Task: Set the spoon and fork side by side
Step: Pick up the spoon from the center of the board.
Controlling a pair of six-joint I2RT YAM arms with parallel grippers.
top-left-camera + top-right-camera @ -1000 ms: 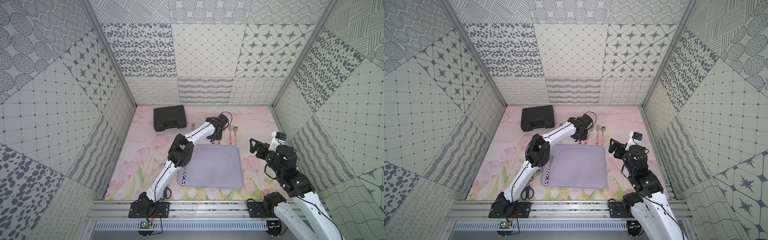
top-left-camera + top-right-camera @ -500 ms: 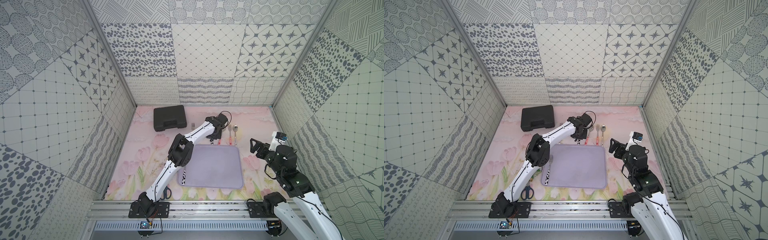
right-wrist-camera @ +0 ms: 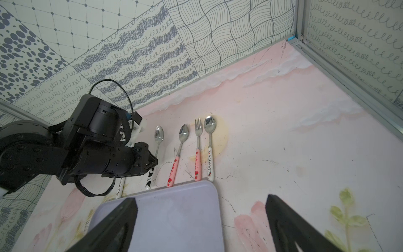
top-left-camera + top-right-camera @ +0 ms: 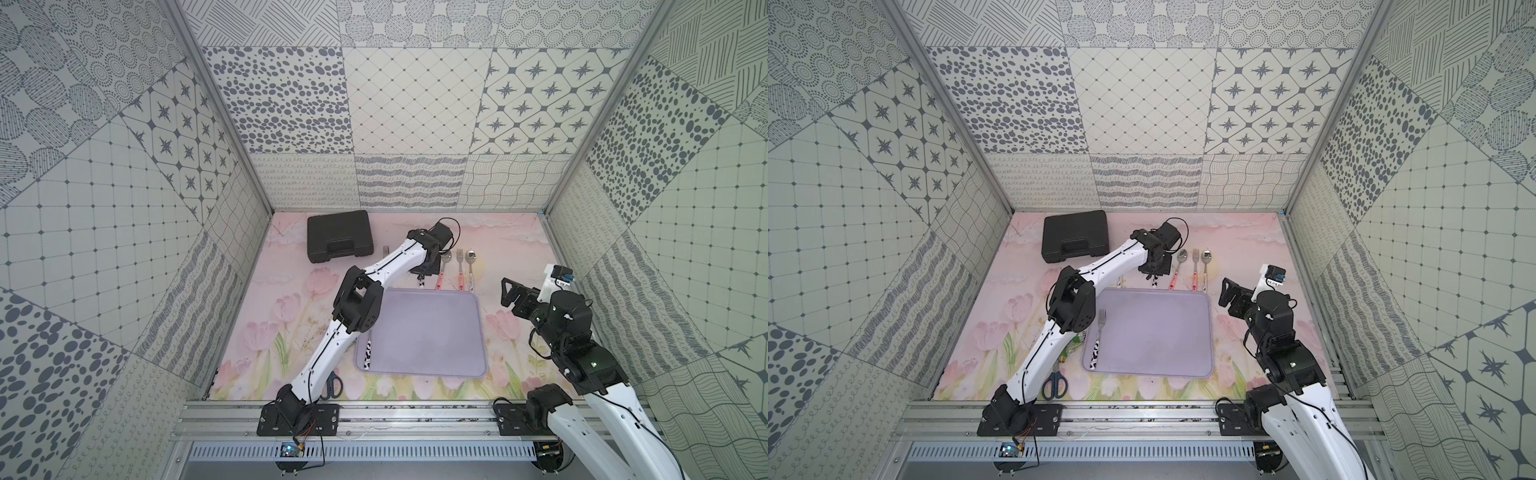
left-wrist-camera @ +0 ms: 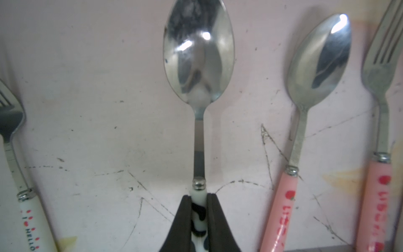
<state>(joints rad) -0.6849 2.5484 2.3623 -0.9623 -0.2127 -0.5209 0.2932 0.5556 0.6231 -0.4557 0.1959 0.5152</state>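
While the left arm [image 4: 392, 264] stretches from the front rail [image 4: 395, 417] across the pink flowered desk [image 4: 515, 249] toward its back edge, the right arm [image 4: 582, 357] is folded over the desk's right side, well apart from the cutlery. The left gripper [image 5: 198, 196] is clamped narrow on the handle of the black-and-white spoon [image 5: 199, 135], just behind the metal collar; whether the spoon rests on the desk or hangs just above it cannot be told. The right gripper [image 4: 506, 291] stands wide, holding nothing, facing the back right corner of the lilac tray [image 4: 432, 332]. That tray fills the middle front of the desk, and a shut black case [image 4: 338, 242] sits near the back left corner. Scissors [image 4: 1054, 384] lie by the front edge, left of the tray, beside the left arm's base. The black-and-white fork [image 4: 1098, 340] lies on the tray along its left edge, prongs toward the back. The held spoon sits in a row of cutlery between the tray's back edge and the desk's back edge, bowl toward the back. To its left lies a white-handled fork [image 5: 31, 218]; to its right, in order, a pink spoon [image 3: 175, 163], a pink fork [image 3: 197, 163] and a white-handled spoon [image 3: 210, 165], the last two just beside each other. Spoon and fork are well apart, the tray's back rim between them.
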